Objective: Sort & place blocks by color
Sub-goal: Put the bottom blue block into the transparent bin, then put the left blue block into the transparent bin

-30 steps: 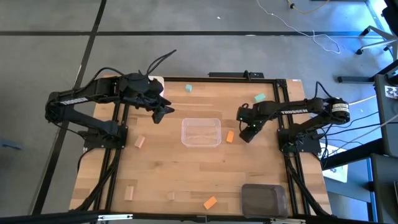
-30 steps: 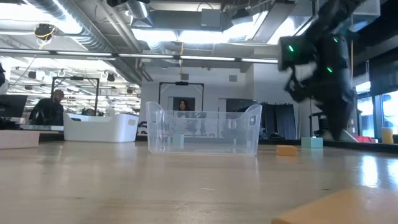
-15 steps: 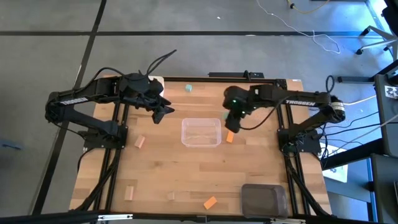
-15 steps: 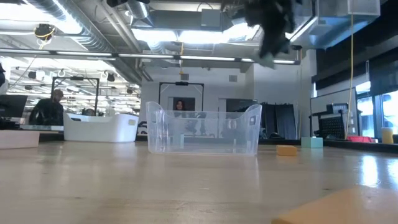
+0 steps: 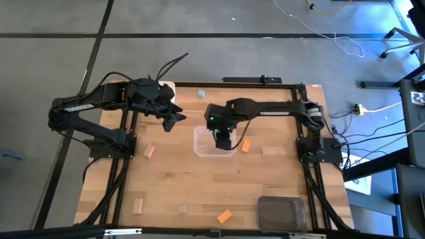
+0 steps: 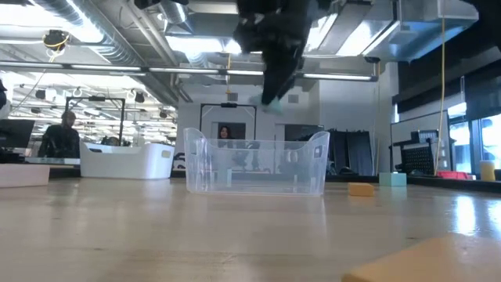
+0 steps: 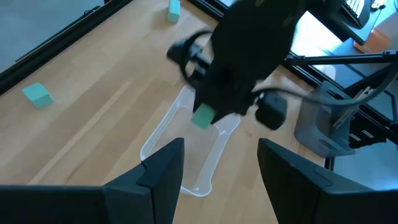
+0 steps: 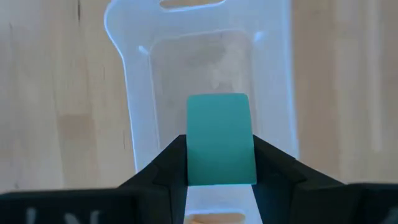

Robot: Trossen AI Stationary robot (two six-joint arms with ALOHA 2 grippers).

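Right hand [image 8: 219,163], now moved over clear tub [image 8: 140,93], clamped on smooth teal-green rectangular block [image 8: 220,138].

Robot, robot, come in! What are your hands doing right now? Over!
Right gripper holds teal block above clear tub. Left gripper open, waiting. Nothing blocking.

grey floor [image 5: 219,20] with dark seam lines surrounds the wooden table [image 5: 199,179], and white cables [image 5: 319,26] trail across it. beyond the table's far edge, the low view shows an open workshop: exposed ceiling ducts [image 6: 86,39], long strip lights [image 6: 117,66], a dark doorway [image 6: 228,121], tall windows [image 6: 466,129], and a seated person [image 6: 59,137] by monitors.
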